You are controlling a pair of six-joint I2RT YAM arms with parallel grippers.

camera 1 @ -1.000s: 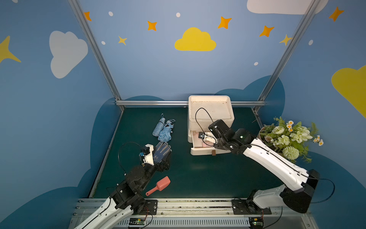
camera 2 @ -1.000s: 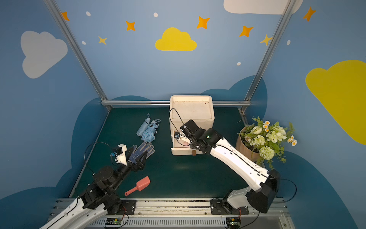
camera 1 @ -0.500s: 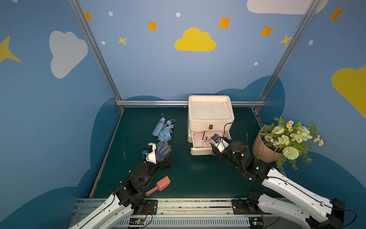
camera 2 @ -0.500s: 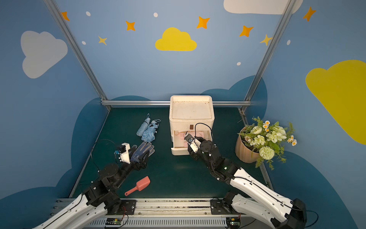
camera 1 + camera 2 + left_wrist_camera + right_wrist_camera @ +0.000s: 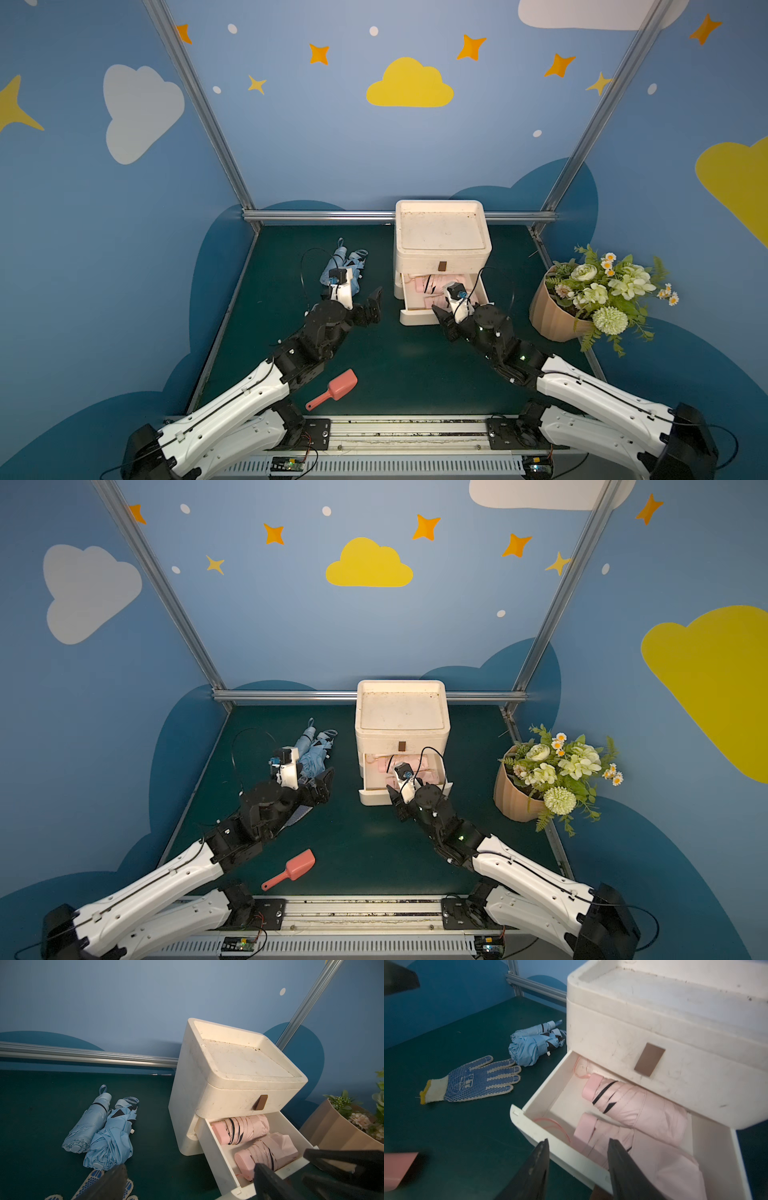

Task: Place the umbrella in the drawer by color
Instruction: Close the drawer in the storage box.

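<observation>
Right gripper [image 5: 578, 1144], jaws apart, is hovering at the open white drawer [image 5: 550, 1088], its wrist view alone showing whole the blue-dotted glove [image 5: 473, 1082] at nine o'clock.

Tabletop [image 5: 395, 370]: blue umbrellas [image 5: 112, 1138], glove [image 5: 477, 1082], scoop [image 5: 334, 388], cabinet [image 5: 440, 232]

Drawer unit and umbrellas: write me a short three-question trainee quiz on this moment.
1. True or false: the lower drawer stands pulled open.
2. How many pink umbrellas lie inside it?
3. Where do the light blue umbrellas lie? A: in that drawer. B: on the green mat beside the drawer unit. C: on the unit's top.

Key: 1 true. 2 two. 3 B.
</observation>
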